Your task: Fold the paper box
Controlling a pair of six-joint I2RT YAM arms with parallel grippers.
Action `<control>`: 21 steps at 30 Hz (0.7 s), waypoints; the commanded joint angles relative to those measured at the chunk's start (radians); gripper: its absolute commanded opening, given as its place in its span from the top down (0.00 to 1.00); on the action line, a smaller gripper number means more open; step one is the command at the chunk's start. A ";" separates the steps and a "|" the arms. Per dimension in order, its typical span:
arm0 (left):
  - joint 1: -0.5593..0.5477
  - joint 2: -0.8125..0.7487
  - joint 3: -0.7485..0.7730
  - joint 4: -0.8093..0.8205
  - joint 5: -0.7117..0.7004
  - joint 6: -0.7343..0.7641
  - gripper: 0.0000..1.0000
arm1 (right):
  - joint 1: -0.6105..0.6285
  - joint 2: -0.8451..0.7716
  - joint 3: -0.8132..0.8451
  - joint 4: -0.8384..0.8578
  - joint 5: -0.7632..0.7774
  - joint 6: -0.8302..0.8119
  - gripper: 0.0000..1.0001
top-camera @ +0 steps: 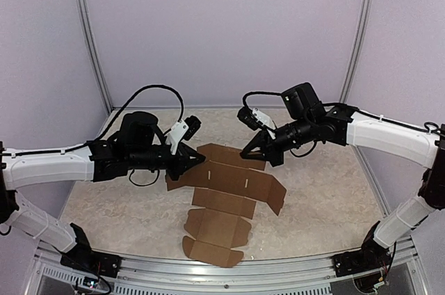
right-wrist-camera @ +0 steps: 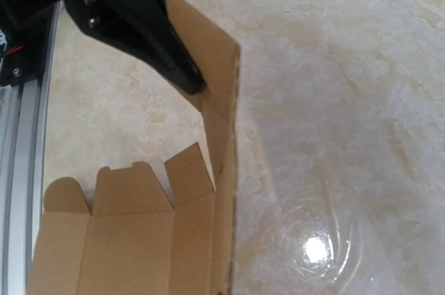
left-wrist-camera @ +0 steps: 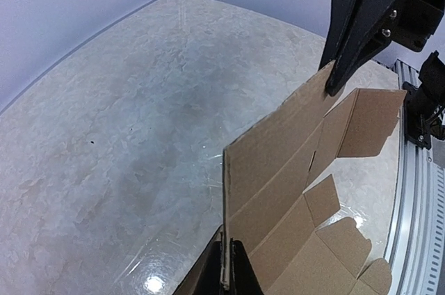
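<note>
Two pairs of fingers hold one flat brown paper box from opposite sides. The sheet is unfolded and lies near the middle of the tabletop. Its run of panels and small flaps reaches toward the metal rail at the near edge.

The left fingers are closed on the left end of the far panel. In the left wrist view they sit on either side of the cardboard's edge at the bottom of the picture. The right fingers are closed too, with their tips pinching the upper edge of the same panel, some way in from its right corner.

Between the two grips that panel is tilted up along its crease. The next panel, with the slots, is also held up off the tabletop, and one flap on the right side is angled slightly upward.
</note>
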 commanded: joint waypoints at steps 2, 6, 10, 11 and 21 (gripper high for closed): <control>-0.007 0.004 0.027 0.020 0.018 0.009 1.00 | 0.011 -0.021 0.014 -0.029 0.000 -0.007 0.97; -0.019 0.005 0.031 -0.004 0.001 0.024 1.00 | 0.012 -0.020 0.051 -0.066 0.033 -0.021 0.82; -0.027 0.010 0.032 -0.033 -0.016 0.029 1.00 | 0.012 -0.012 0.104 -0.127 0.060 -0.044 0.73; -0.029 0.013 0.033 -0.039 -0.021 0.029 1.00 | 0.011 -0.011 0.119 -0.145 0.067 -0.052 0.71; -0.038 0.028 0.047 -0.067 -0.050 0.032 1.00 | 0.012 0.076 0.308 -0.410 0.131 -0.100 0.65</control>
